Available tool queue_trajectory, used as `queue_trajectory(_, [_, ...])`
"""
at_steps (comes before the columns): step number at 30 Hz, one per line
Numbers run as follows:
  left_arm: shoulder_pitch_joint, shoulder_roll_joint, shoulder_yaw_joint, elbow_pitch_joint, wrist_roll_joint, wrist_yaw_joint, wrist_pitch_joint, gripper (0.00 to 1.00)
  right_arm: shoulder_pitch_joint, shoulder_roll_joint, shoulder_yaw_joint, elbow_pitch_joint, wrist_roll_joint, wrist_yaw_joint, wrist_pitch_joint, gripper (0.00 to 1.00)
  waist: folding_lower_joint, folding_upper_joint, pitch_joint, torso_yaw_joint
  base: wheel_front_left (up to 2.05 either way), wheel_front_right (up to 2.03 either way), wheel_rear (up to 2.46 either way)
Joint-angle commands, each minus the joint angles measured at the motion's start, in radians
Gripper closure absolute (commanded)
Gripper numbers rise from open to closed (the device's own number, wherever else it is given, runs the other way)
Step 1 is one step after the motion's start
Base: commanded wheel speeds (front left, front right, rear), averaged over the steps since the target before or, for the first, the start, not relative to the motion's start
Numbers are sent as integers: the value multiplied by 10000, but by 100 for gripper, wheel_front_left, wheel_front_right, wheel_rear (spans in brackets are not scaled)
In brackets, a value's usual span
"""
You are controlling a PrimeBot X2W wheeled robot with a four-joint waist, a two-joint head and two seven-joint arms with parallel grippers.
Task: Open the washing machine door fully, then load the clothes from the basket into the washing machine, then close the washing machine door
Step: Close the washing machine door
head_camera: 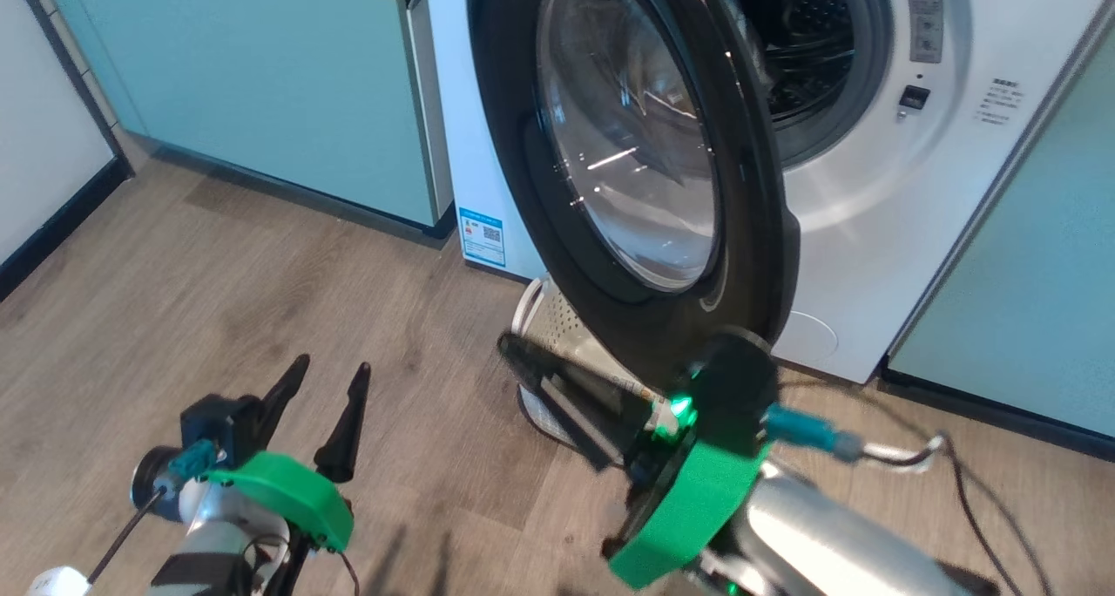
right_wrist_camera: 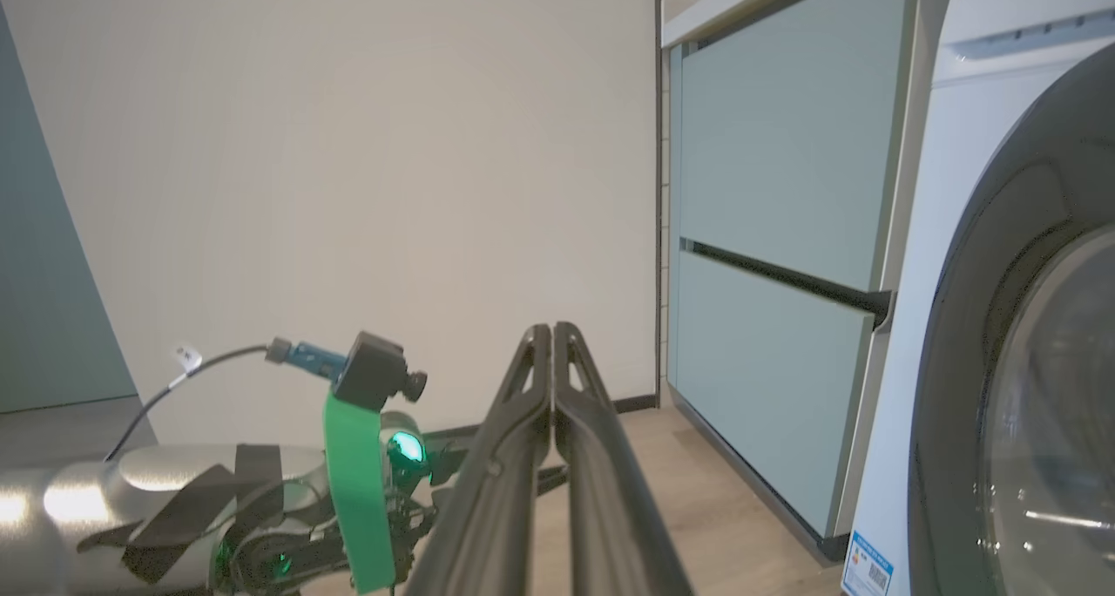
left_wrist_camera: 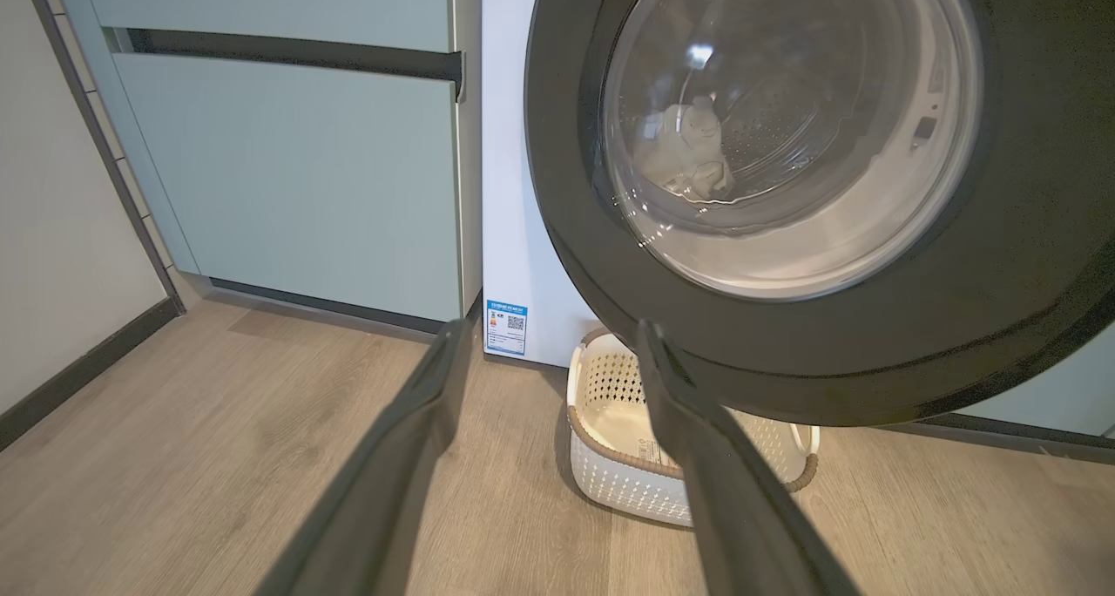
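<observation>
**Black washing machine door (head_camera: 627,169) ajar, cream basket (left_wrist_camera: 610,378) beneath it**

Glossy and dark, the door stands swung partway out from the white washing machine (head_camera: 871,230), its bulging glass facing me. To the right of the door's edge the grey gasket and steel drum (head_camera: 810,47) show in the head view.

My left gripper (head_camera: 331,369) is spread wide and holds nothing. It hovers over the wooden floor (head_camera: 218,300), near me on the left and well apart from the door. Seen along its fingers (left_wrist_camera: 409,439), it points towards the machine's lower left corner, where a blue sticker (left_wrist_camera: 506,327) sits.

My right gripper (head_camera: 514,352) is pinched fully together, its two fingers (right_wrist_camera: 523,457) pressed side by side with nothing between them. It lies just below the door's lower rim and across the front of the basket, pointing left. Whether it touches the door I cannot tell.

The basket rests on the floor, close against the machine's front and partly under the door.

Through the porthole, in the left wrist view, the clothes (left_wrist_camera: 688,147) show as a pale crumpled bundle against the perforated drum.

Pale green cabinets (head_camera: 261,82) flank the machine on both sides.
</observation>
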Motion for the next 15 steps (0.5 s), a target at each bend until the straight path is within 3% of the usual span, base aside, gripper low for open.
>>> queue_trajectory(1, [-640, 151, 399, -220, 87, -8, -91, 0, 69, 246, 92, -80, -35, 4, -65, 100, 0, 0, 14, 44, 0, 0, 0])
queue_trajectory(7, [-721, 66, 405, -197, 162, -8, -91, 0, 313, 317, 503, 833, -156, 4, -65, 100, 0, 0, 74, 143, 0, 0, 0])
queue_trajectory(15, [-857, -122, 306, -135, 201, -8, -91, 0, 518, 409, 222, 2037, -471, 4, -65, 100, 0, 0, 236, 203, 0, 0, 0])
